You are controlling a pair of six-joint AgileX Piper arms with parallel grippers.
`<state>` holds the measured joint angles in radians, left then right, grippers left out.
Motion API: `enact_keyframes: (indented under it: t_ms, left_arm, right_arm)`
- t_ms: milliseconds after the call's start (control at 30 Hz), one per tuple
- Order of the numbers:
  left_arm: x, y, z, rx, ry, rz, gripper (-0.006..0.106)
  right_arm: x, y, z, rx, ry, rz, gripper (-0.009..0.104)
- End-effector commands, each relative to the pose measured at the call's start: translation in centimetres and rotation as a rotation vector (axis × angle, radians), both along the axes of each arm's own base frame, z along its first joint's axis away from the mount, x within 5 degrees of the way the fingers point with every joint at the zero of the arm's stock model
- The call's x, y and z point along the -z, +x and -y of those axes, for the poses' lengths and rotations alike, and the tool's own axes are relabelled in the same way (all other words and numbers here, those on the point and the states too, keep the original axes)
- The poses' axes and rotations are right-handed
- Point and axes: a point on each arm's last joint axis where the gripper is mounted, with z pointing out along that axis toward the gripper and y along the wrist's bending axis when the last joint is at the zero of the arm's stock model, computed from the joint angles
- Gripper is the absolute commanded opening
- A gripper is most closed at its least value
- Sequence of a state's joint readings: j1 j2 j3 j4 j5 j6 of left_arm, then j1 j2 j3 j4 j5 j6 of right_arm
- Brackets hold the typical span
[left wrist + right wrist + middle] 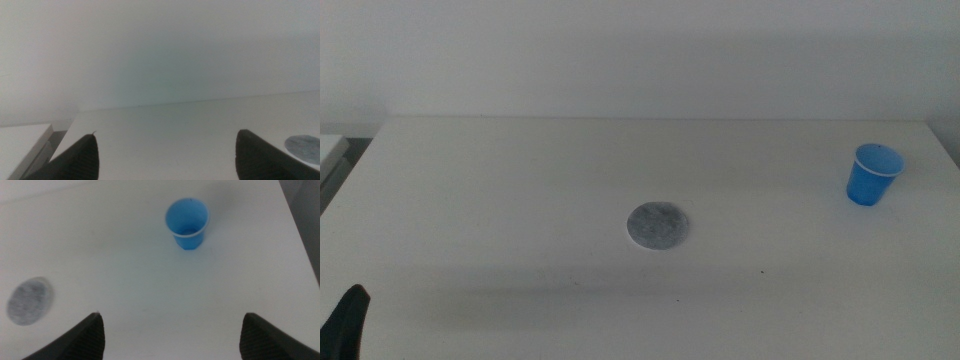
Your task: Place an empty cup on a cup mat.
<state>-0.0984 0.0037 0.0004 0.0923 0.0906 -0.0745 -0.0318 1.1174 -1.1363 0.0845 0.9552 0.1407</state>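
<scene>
The blue cup point(872, 175) stands upright and empty at the table's far right. It also shows in the right wrist view point(187, 222). The grey cup mat point(657, 226) lies flat near the table's middle, well left of the cup; it also shows in the right wrist view point(30, 300) and in the left wrist view point(304, 149). My right gripper point(170, 335) is open and empty, above the table and short of the cup. My left gripper point(167, 157) is open and empty, well above the table's front left corner, where one jaw tip shows in the middle view.
The white table point(520, 190) has its right edge close past the cup. A lower white surface point(22, 142) sits beyond the table's left edge. A plain wall runs behind the table.
</scene>
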Motion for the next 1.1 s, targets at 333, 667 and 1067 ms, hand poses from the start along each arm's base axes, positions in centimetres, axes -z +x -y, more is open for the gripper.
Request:
enact_keyframes:
  t_ms: [333, 667, 1067]
  left_arm:
    - [-0.1, 0.0, 0.0, 0.004, -0.008, 0.008, 0.094]
    - [-0.1, 0.0, 0.0, 0.004, -0.008, 0.008, 0.094]
    - [-0.1, 0.0, 0.0, 0.004, -0.008, 0.008, 0.094]
  right_arm:
    - [0.6, 10.0, 0.5, -0.004, -0.032, -0.139, 0.093]
    - [5.6, 17.9, 1.6, -0.003, -0.046, -0.292, 0.093]
    - [11.9, 22.7, 5.0, 0.046, -0.033, -0.388, 0.093]
